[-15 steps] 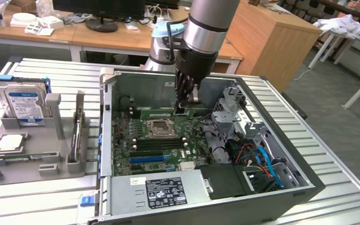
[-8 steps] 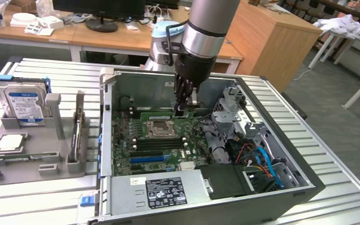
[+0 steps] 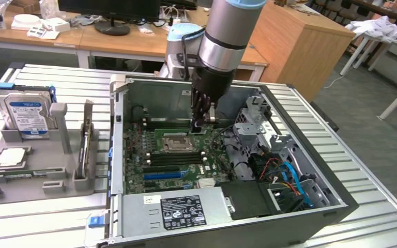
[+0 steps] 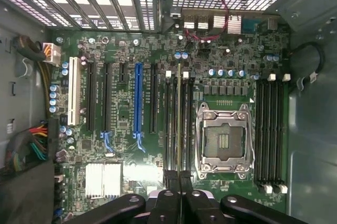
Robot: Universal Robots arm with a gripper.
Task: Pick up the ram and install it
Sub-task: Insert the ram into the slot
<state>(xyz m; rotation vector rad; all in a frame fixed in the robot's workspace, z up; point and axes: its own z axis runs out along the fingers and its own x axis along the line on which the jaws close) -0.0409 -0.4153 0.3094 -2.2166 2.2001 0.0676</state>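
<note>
Tool (image 4: 179, 182) jaws pressed together at one end of the ram (image 4: 179, 119), which is held edge-up above the motherboard slots beside the CPU socket (image 4: 223, 139). Exterior view: the tool (image 3: 200, 123) reaches into the open case (image 3: 254, 230) on the table (image 3: 40, 222), near the case's far wall.

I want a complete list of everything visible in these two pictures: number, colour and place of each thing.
table: one, silver, under everything
computer case: one, grey, open, on the table
motherboard: one, green, inside the case
ram: one, green, edge-on in the gripper above the slots beside the processor socket
processor socket: one, silver, on the motherboard
blue slot: one, blue, on the motherboard
tray: one, grey, exterior view's left of the case
hard drive: one, blue-labelled, upright in the tray
gripper: one, black, shut, at one end of the ram
</note>
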